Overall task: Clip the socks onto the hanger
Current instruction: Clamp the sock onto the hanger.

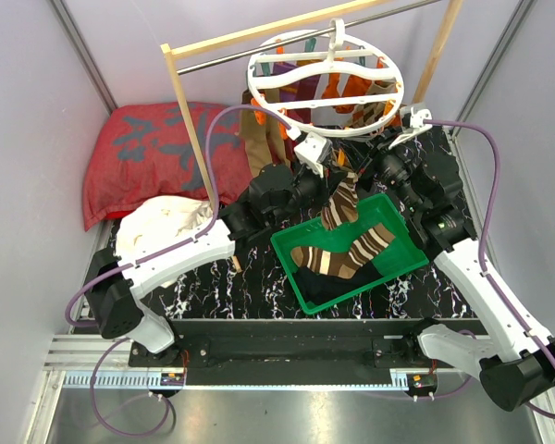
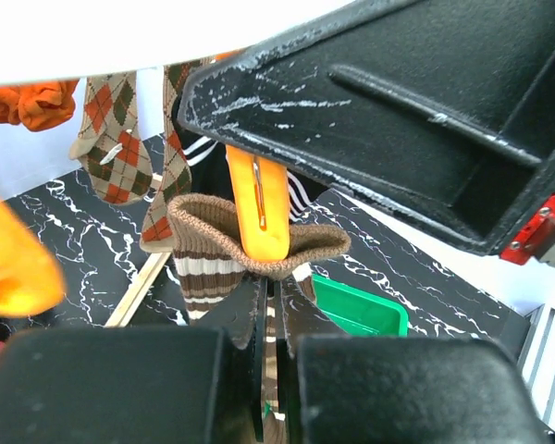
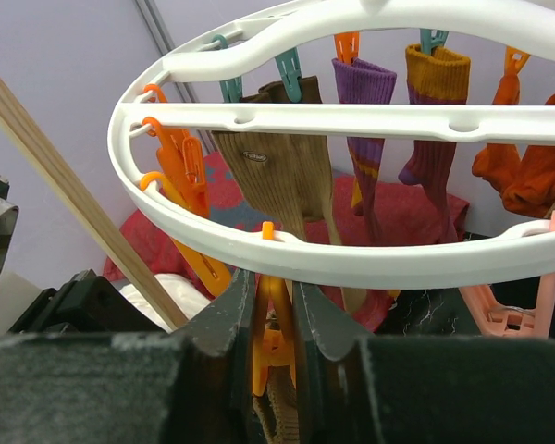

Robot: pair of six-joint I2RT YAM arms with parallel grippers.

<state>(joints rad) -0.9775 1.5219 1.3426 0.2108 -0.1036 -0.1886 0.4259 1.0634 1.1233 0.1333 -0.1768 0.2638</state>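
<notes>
The hanger hangs from the rod of the pale wooden frame, and both arms meet under its near rim. The right gripper reaches up from just below that rim, its two fingers pressed against the sides of an orange clip that dangles from the ring. It is pinching the clip, though the pictures do not show whether the clip's mouth is spread. The left gripper is closed on a brown-and-cream striped sock, holding it a little below the cuff. Directly beneath the hanger's near rim, the sock hangs with its long axis vertical and its toe trailing down toward the green bin, where more striped and dark socks lie. In the left wrist view the open cuff sits right under the clip, whose lower tip dips into the cuff's mouth. The cuff's edge does not look caught yet. The coming move turns on this: the fabric lies straight below the clip, so the left arm, which carries the sock, probably needs only a short lift to bring one cuff wall between the clip's halves before the right fingers let go. Other socks already hang along the hanger's far side, among them a brown ribbed sock and a purple one.
</notes>
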